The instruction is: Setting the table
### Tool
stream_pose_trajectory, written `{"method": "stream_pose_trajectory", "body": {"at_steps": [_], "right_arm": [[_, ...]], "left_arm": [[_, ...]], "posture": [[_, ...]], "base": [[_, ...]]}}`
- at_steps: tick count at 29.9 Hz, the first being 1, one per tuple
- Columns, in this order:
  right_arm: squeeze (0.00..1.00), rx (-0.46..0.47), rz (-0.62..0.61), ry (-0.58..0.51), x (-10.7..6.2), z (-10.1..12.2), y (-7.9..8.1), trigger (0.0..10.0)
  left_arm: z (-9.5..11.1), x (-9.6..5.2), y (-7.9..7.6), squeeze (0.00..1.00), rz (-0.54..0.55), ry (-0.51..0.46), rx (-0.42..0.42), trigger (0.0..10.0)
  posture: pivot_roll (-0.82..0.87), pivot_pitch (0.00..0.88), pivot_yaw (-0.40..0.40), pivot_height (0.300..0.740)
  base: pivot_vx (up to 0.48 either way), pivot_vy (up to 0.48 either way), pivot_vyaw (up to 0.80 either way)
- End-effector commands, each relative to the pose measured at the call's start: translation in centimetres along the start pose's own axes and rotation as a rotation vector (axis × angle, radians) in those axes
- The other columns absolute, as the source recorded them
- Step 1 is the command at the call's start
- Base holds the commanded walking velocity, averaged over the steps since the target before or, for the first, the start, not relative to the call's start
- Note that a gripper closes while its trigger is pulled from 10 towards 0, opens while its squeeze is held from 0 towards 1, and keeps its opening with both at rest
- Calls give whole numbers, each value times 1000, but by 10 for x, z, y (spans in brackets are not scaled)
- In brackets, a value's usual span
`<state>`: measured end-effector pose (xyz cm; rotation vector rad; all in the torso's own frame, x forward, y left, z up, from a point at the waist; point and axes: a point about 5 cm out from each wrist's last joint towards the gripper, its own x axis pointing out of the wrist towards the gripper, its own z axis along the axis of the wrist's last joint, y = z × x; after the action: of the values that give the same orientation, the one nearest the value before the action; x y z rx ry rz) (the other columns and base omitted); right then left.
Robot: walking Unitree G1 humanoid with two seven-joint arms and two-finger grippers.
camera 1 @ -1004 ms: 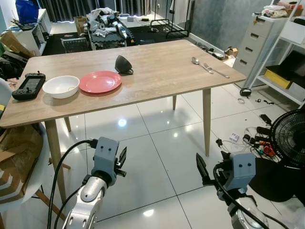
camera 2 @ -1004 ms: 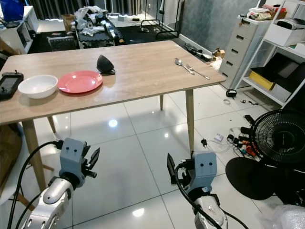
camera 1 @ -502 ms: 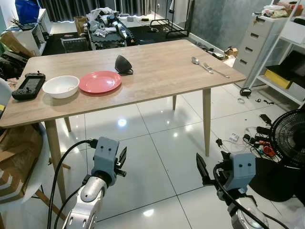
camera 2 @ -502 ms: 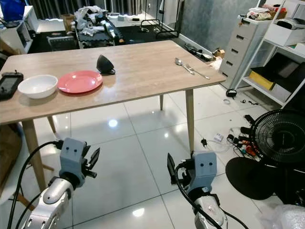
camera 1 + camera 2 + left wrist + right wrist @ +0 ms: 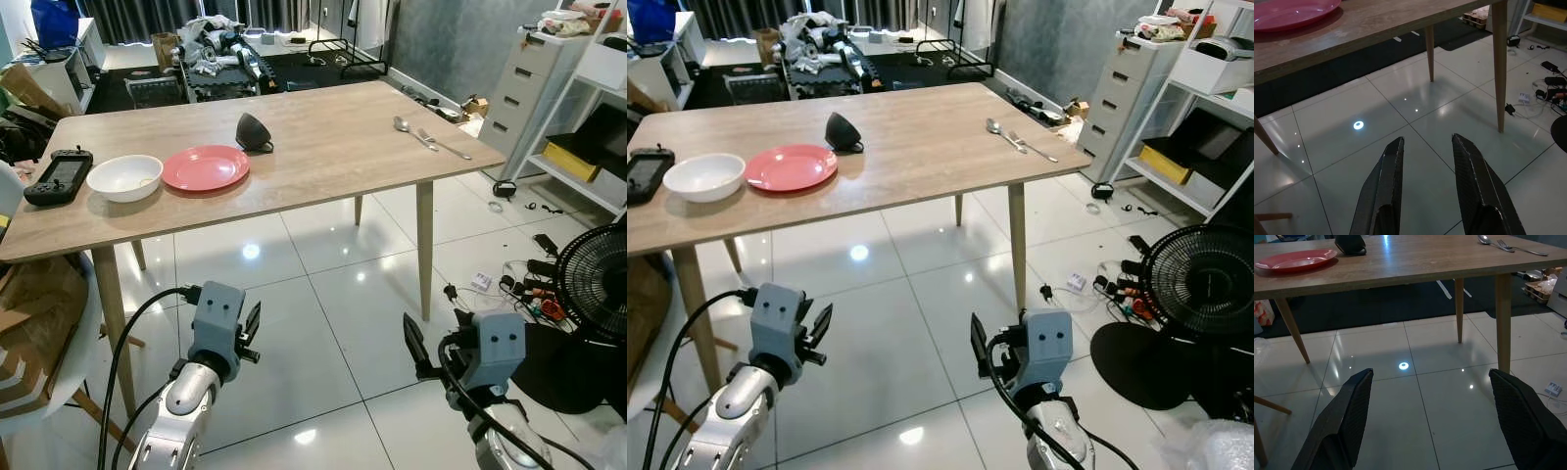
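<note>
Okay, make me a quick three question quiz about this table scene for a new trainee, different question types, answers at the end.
1. True or false: the white bowl sits on the red plate.
2. Which lies at the table's far right end? A) spoon and fork B) black bowl C) game controller
3. Fill in: both the left gripper and the right gripper are ____ and hold nothing.

Key: 1 false, it sits beside it; 2 A; 3 open.

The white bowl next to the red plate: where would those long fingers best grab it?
Probably the rim of the round white bowl, one finger inside and one outside, coming down from above. It sits upright and open, and its near side faces the wooden table edge, away from the red plate.
</note>
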<state>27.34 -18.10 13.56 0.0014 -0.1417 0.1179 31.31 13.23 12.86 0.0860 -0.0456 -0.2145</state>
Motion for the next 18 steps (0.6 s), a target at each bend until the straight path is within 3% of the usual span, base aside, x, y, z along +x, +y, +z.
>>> {"method": "stream_pose_trajectory", "body": {"at_steps": [1,18], "right_arm": [[0,-7,1,20,-1,-5,0,10000],[0,-5,9,15,1,-5,2,10000]], "left_arm": [[-8,-2,1,0,4,36,5,10000],[-8,-2,2,0,6,32,7,10000]], "posture": [[-46,92,109,740],[-40,71,108,740]], "base": [[0,0,0],[0,0,0]]}}
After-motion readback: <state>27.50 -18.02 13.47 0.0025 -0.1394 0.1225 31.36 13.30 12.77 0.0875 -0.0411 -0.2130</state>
